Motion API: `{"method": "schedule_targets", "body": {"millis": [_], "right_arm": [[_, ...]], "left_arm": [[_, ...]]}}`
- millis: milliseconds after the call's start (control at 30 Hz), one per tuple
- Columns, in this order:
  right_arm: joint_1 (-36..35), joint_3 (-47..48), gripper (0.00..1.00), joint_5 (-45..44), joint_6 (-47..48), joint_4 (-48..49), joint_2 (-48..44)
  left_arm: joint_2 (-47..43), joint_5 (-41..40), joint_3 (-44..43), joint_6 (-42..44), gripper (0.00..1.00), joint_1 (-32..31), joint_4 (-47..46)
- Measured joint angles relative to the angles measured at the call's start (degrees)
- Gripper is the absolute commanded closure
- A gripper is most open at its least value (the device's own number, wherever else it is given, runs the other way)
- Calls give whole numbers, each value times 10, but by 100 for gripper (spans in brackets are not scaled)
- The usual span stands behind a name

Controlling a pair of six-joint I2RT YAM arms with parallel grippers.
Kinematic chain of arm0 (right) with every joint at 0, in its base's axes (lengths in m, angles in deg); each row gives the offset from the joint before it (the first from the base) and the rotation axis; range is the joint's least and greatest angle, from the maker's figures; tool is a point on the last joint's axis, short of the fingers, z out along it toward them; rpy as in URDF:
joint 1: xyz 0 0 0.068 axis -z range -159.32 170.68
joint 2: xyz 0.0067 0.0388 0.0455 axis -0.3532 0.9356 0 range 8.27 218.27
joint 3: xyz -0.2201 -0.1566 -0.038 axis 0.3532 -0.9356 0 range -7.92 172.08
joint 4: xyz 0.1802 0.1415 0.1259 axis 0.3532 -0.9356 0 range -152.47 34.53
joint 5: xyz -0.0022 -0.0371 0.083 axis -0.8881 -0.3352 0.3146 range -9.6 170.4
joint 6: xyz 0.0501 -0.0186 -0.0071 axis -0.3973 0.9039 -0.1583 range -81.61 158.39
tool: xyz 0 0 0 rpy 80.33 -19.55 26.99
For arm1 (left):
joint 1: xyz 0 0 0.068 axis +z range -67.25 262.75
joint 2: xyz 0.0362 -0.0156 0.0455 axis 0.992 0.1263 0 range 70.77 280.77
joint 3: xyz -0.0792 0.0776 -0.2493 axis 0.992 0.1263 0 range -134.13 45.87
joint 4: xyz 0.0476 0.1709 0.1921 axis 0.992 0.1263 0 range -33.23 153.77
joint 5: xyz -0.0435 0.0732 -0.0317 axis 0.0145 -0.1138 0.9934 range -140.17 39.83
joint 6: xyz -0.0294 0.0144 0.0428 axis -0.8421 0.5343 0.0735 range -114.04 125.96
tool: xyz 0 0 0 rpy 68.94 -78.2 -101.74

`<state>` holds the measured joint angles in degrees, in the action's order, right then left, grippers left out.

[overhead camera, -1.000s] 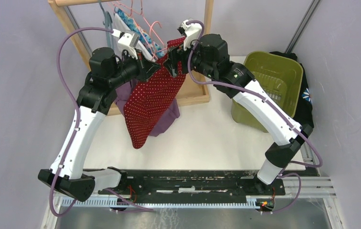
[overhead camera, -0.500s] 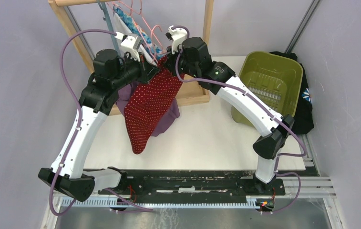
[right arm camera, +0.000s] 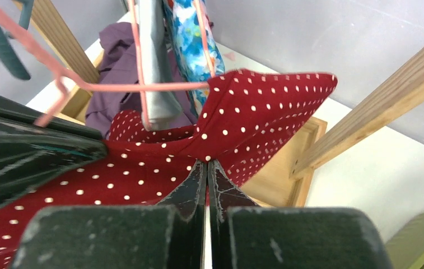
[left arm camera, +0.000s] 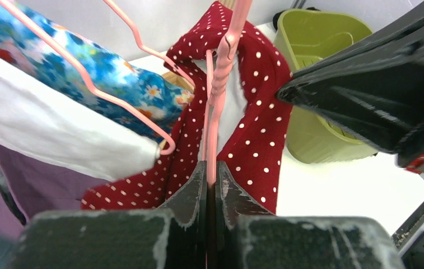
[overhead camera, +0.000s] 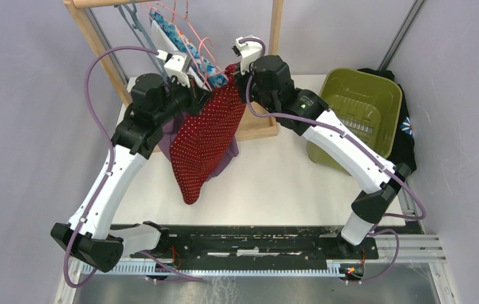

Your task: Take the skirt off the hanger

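Your right fingers (right arm camera: 194, 185) have closed on the top corner of the skirt (overhead camera: 205, 136); a second ago they stood open. Your left arm (overhead camera: 113, 187) has sunk slightly, carrying the skirt along.

**A robot lab cell with laundry props**

Plain grey walls (overhead camera: 28, 126) box in a white table (overhead camera: 287, 183). At 6 o'clock, two arms (overhead camera: 107, 190) trailing purple cables are bolted to a black rail (overhead camera: 255, 240) on metal framing (overhead camera: 414, 244). The household items include a wooden rack (overhead camera: 277, 25) at 12 o'clock carrying a skirt (overhead camera: 208, 139) and other clothes, and a green basket (overhead camera: 350, 85) at 2 o'clock.
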<state>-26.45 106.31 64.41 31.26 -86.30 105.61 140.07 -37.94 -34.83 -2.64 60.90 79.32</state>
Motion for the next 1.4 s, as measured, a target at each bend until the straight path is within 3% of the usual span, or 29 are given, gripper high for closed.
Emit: {"method": "schedule_targets", "body": {"millis": [267, 433, 900, 1400], "right_arm": [[-2, -57, 99, -3, -4, 33, -2], [-1, -85, 99, 45, -36, 45, -24], [-7, -133, 99, 125, -77, 55, -59], [-115, -139, 99, 112, -76, 63, -50]], "left_arm": [[-17, -15, -13, 3, 97, 0, 1], [-22, -35, -13, 3, 97, 0, -22], [24, -53, 44, -38, 97, -2, -202], [29, -90, 73, -40, 97, -23, -323]]}}
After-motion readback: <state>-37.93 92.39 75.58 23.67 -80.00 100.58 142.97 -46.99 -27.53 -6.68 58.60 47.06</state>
